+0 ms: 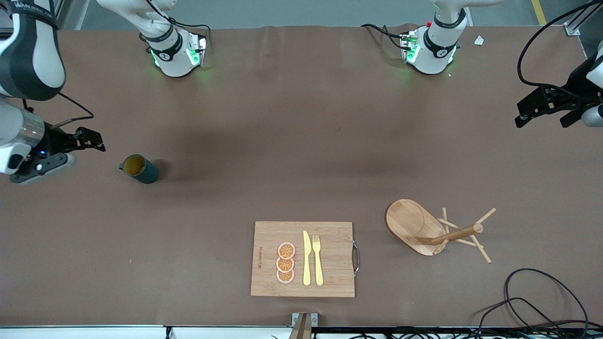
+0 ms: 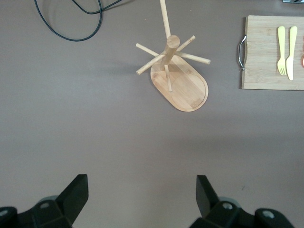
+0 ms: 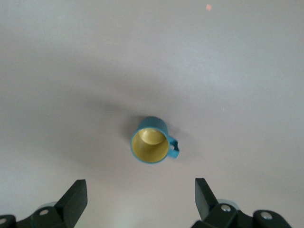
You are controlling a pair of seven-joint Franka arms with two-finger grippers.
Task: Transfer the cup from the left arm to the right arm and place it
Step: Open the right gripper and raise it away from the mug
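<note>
At the right arm's end of the surface [image 1: 301, 141], the cup [image 1: 139, 168] stands upright and alone, mouth up, yellowish inside showing, handle turned toward the right arm's end. From the cutting board [image 1: 303, 259] it lies at about ten o'clock, well apart. Nothing touches it.

Right pincer [image 1: 89, 139]: at the edge of the front view, near the cup, at about ten o'clock from it. Fingers spread wide, holding nothing. In the right wrist view the cup [image 3: 152, 141] sits between the lines of the two fingers [image 3: 73, 197] but ahead of them, not yet inside the gap.

Left pincer [image 1: 541, 113]: over the left arm's end of the surface, wide open and empty. The left wrist view shows its fingers [image 2: 76, 192] apart over bare surface, with the wooden peg rack [image 2: 178, 80] ahead. The rack [image 1: 431, 228] stands at about two o'clock from the board. On the board: three orange slices [image 1: 285, 262], a yellow knife [image 1: 306, 259], a yellow fork [image 1: 317, 259].

Judgement: neither arm has the cup, and it stands upright on the right arm's side, so this reads either as the end of the task, cup placed and both arms drawn off, or as a moment before any pick. The frames alone do not settle it.

If a grasp is next, it falls to the right arm, the nearer one: bring the open fingers down around the ribbed wall, clear of the handle, close gently, lift straight. The left arm waits.
</note>
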